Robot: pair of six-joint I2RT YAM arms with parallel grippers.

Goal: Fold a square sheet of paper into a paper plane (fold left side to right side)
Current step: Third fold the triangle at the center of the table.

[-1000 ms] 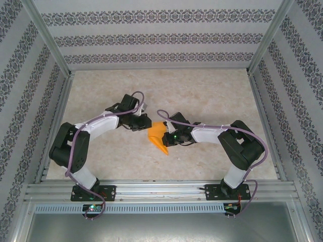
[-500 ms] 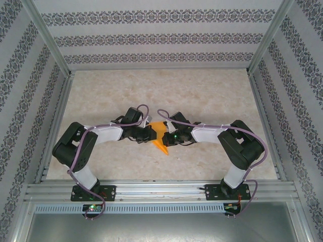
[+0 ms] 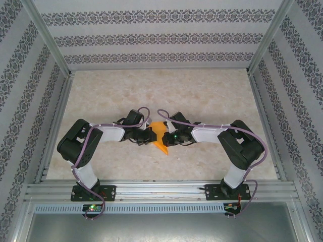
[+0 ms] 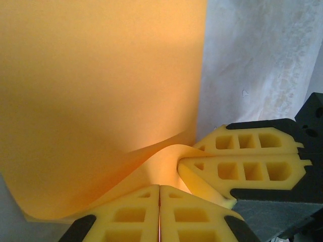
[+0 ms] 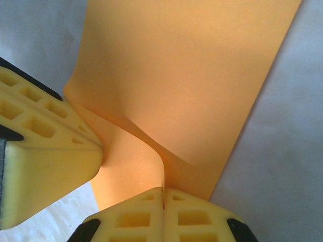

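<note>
The square sheet of paper [image 3: 160, 133] is bright orange and hangs partly folded between my two grippers near the table's middle. My left gripper [image 3: 151, 135] meets it from the left, and my right gripper [image 3: 166, 137] meets it from the right. In the left wrist view the sheet [image 4: 101, 91] curls down to my left gripper [image 4: 160, 187], which is shut and presses on it; the right gripper's fingers [image 4: 242, 169] sit just beside. In the right wrist view the sheet [image 5: 192, 75] bends into my right gripper [image 5: 164, 190], shut on a raised fold. The left gripper's fingers [image 5: 45, 151] press in at the left.
The pale marbled table [image 3: 166, 96] stretches behind and to both sides of the grippers. Patterned walls with metal posts [image 3: 50, 45] enclose it. A metal rail [image 3: 161, 191] carrying both arm bases runs along the near edge.
My left arm has swung right to the paper and its shut jaws have come down on the sheet. The right arm has kept still, holding the paper.
</note>
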